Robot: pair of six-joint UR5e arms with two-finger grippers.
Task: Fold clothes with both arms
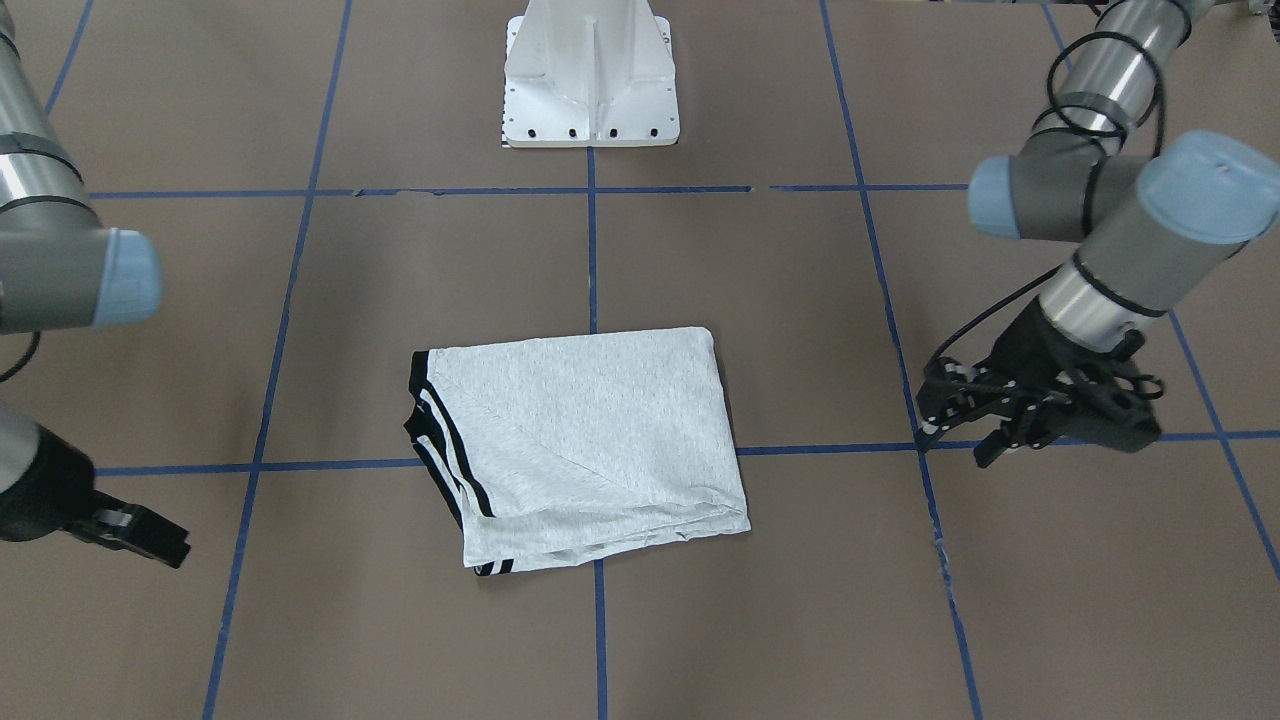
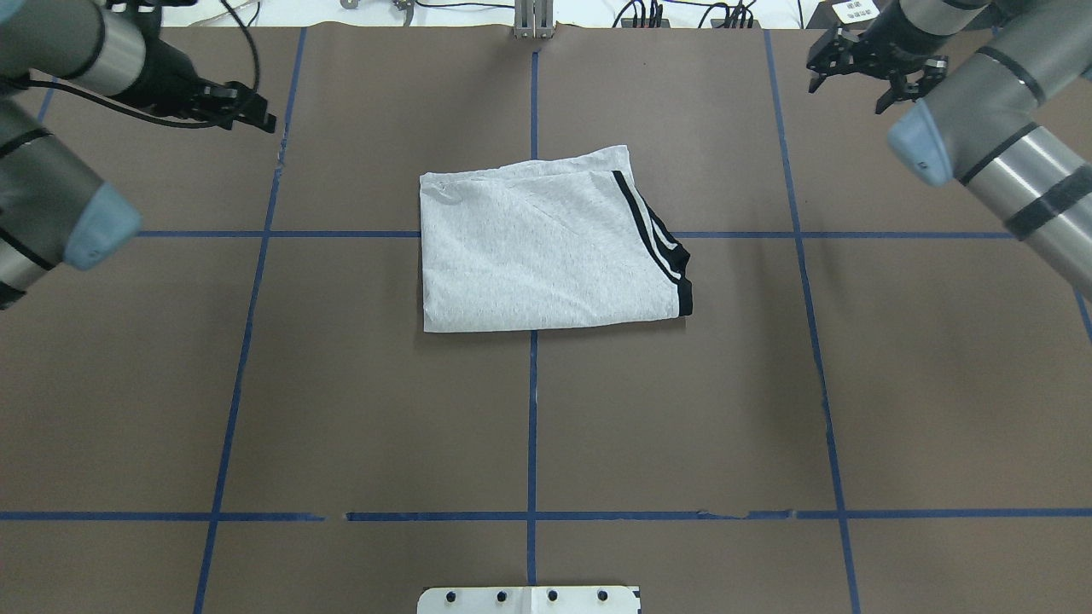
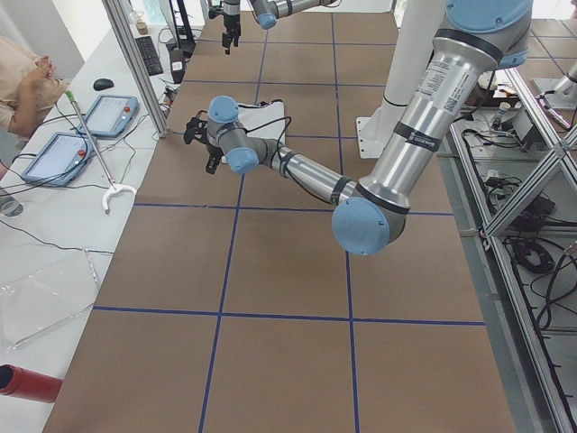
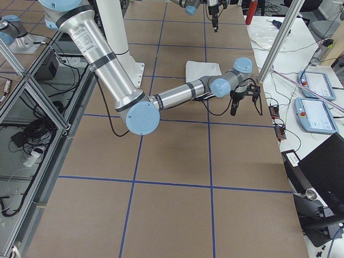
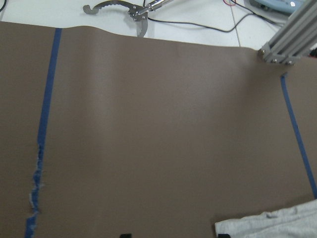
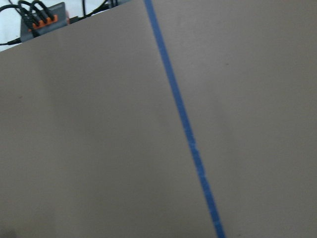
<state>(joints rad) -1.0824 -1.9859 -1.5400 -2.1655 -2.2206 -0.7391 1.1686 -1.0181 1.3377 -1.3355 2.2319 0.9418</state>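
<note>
The clothes [image 1: 580, 440] are a single grey T-shirt folded into a flat rectangle at the middle of the table [image 2: 537, 256], its black-striped shoulder edge turned toward my right arm. The print is hidden inside the fold. My left gripper [image 1: 955, 445] hovers open and empty off the shirt's left side [image 2: 256, 115], above the brown table cover. A corner of the shirt [image 5: 277, 225] shows in the left wrist view. My right gripper [image 2: 845, 89] hangs open and empty far off the shirt's right side [image 1: 165, 540]. The right wrist view shows table cover, blue tape and a grey connector block with cables at the edge.
The white pedestal base [image 1: 590, 90] stands at the robot's edge of the table. Blue tape lines [image 2: 533, 409] cross the brown cover. A side table holds teach pendants [image 3: 104, 113] and a grabber tool [image 5: 124, 10], with a person [image 3: 22, 81] beside it.
</note>
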